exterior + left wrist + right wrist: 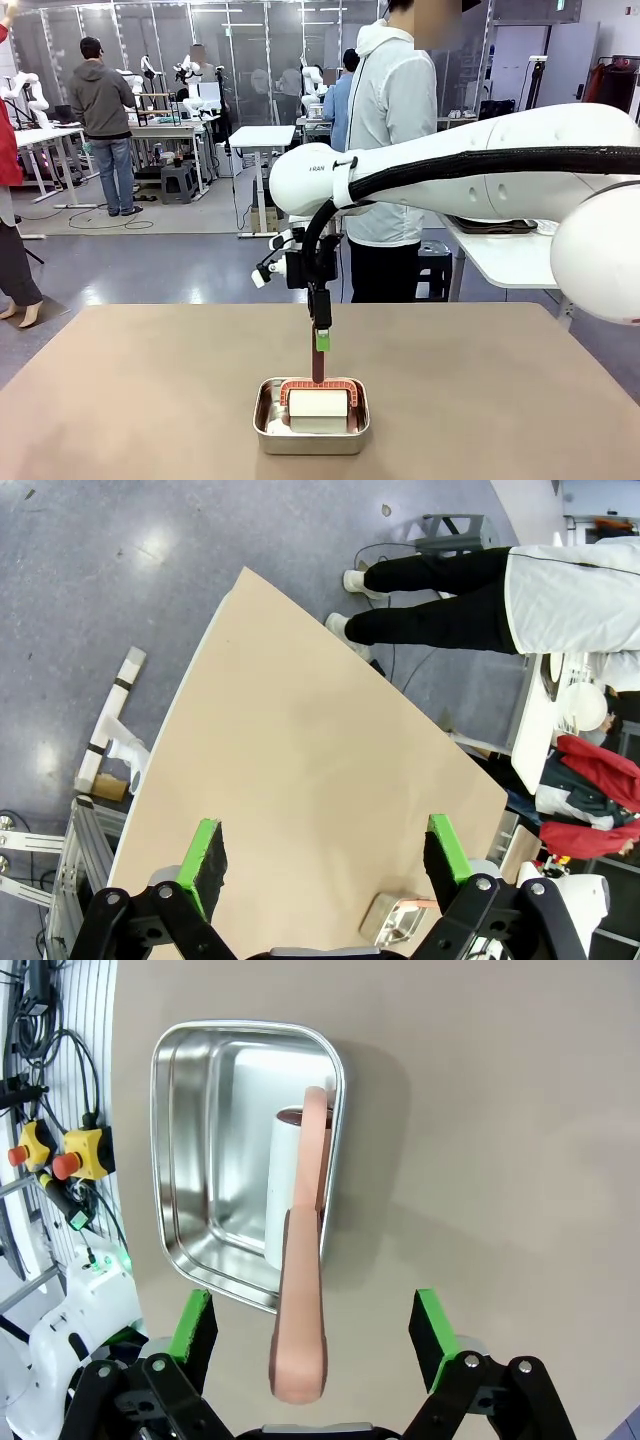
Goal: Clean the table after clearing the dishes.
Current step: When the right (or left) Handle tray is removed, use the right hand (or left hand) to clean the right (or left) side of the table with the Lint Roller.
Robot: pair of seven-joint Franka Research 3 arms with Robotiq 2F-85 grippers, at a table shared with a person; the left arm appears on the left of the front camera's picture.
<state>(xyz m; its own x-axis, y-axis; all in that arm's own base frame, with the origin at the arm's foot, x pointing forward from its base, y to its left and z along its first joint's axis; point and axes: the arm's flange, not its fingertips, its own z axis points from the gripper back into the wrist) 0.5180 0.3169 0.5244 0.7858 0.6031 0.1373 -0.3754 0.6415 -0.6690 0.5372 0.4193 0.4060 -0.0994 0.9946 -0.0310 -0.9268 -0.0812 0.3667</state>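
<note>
Two end effectors are on record. The right arm comes in from the right and runs nearly level to above the steel pan. There the wrist turns down, so the right end effector hangs with its fingers vertical, directly over the pan.

The pan sits on the tan bench. Inside it lies a cleaning roller with its white roll against the pan floor. A salmon frame arches over the roll, and the roller handle stands up out of the pan.

In the right wrist view, the handle's rounded end rises between the two green pads. Bare bench shows on either side of it. The jaws stand apart and neither pad touches the handle, so nothing is gripped.

The left end effector is held high above the bench, to the left of the pan, and looks down across the bare top. Its jaws are spread wide and carry nothing.

A person in a pale jacket stands beyond the pan at the bench's far edge. Beyond the pan to the right, a dark tray lies on a white side table. The arm hides most of it, and its load cannot be told.
</note>
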